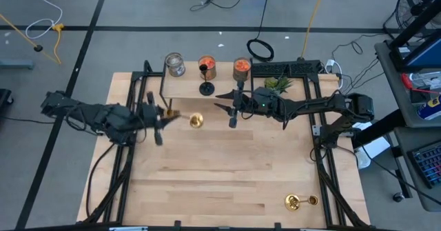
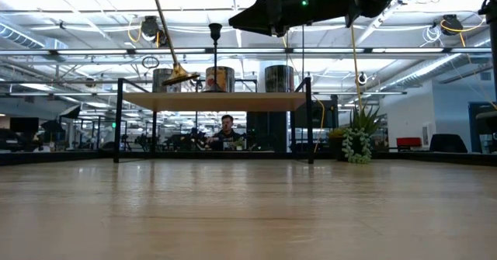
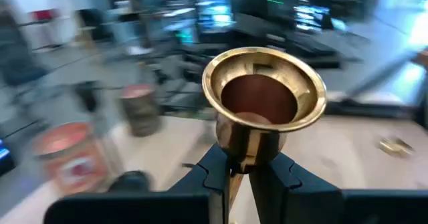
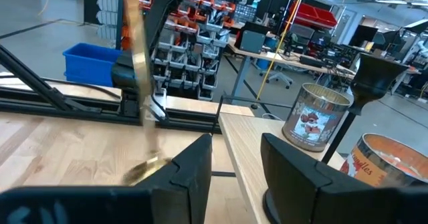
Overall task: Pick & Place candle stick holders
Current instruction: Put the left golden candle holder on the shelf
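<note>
My left gripper [image 1: 160,118] is shut on a gold candle stick holder [image 1: 187,118], held above the table just in front of the raised wooden shelf [image 1: 186,87]. Its flared cup [image 3: 264,90] faces the left wrist camera. A black candle stick holder [image 1: 206,86] stands on its round base on the shelf; it also shows in the right wrist view [image 4: 373,80]. A second gold holder [image 1: 298,202] stands upright on the table near the near right corner. My right gripper [image 1: 224,101] is open and empty, high beside the shelf's right end. My left gripper pinches the gold holder's slim stem [image 3: 242,158] between its two fingers, just below the flared cup. The fingers come from the table's left. The holder is lifted clear of the table and tilted, its stem [image 2: 161,27] slanting down to the base [image 2: 180,75] at about shelf height.
Three round jars [image 1: 175,64] [image 1: 207,67] [image 1: 241,67] stand along the shelf's far edge. A small green plant [image 1: 278,84] stands right of the shelf. Black frame rails [image 1: 128,155] run along the table's left and right sides. Bare wood [image 1: 220,176] lies toward the near edge.
</note>
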{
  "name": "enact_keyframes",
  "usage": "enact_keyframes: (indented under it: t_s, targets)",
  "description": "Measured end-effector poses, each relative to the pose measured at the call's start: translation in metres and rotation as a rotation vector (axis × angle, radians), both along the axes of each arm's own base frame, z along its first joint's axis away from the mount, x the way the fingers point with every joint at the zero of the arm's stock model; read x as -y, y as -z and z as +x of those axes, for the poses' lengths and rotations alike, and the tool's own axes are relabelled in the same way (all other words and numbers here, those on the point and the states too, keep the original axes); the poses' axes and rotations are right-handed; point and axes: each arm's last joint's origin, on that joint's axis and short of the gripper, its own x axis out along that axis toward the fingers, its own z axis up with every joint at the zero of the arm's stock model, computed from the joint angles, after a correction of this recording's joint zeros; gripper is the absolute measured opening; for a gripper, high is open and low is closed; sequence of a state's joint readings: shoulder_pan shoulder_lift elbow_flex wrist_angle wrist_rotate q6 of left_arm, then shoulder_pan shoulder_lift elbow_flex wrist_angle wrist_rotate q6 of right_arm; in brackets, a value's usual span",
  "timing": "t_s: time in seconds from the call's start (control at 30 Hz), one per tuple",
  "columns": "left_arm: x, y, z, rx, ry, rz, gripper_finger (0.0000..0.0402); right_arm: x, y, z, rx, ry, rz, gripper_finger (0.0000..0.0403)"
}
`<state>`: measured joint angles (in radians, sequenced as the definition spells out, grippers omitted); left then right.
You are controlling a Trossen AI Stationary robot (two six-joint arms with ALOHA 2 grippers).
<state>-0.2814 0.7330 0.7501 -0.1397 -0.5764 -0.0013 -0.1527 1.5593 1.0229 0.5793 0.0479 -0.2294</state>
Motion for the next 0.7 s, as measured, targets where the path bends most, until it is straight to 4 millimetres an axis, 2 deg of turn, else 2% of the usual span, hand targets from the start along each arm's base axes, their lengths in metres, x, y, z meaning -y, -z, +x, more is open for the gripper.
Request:
enact_keyframes:
  t_s: [0.3,0.43,0.53,0.7]
  targets:
    - [-0.036,-0.043,-0.012,0.048,-0.247,-0.030,0.0040,0.000,0.000,0.000,0.000,0.000,0.000,0.0126]
    - [-0.049,-0.056,-0.020,0.038,-0.336,-0.031,0.0038,0.000,0.000,0.000,0.000,0.000,0.000,0.0126]
    - [-0.057,-0.059,-0.026,0.014,-0.376,-0.066,0.0038,0.000,0.000,0.000,0.000,0.000,0.000,0.0126]
    - [-0.070,-0.050,-0.027,-0.049,-0.381,-0.143,0.0040,0.000,0.000,0.000,0.000,0.000,0.000,0.0126]
